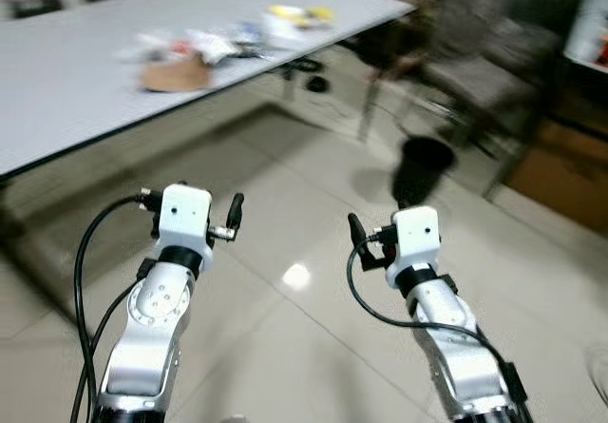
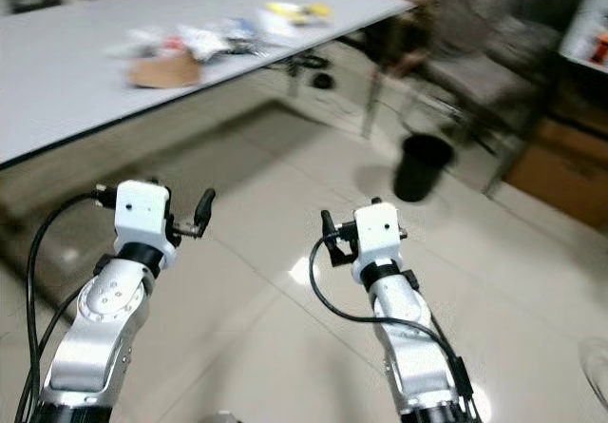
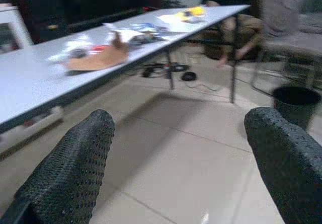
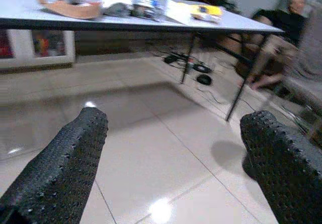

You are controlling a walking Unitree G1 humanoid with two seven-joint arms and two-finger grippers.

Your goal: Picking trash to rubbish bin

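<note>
**A:** What do the head views give?

**B:** A long white table (image 1: 57, 90) carrying scattered trash (image 1: 204, 48): a brown paper piece, wrappers, something yellow. The round black rubbish bin (image 1: 423, 166) stands on the tiled floor, well apart from it, likely for open access.

**A:** The left wrist view?

**B:** The left end effector (image 3: 181, 168), fingers spread and empty, faces the table.

**A:** The right wrist view?

**B:** The right end effector (image 4: 176, 168), equally spread, holds nothing; I'd judge the robot is approaching.

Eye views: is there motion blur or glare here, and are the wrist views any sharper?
Left eye view: trash on the table is smeared, glare spot on the floor tiles. Right wrist view: softly blurred, fingers sharp. Left wrist view: dim, rubbish bin soft.
</note>
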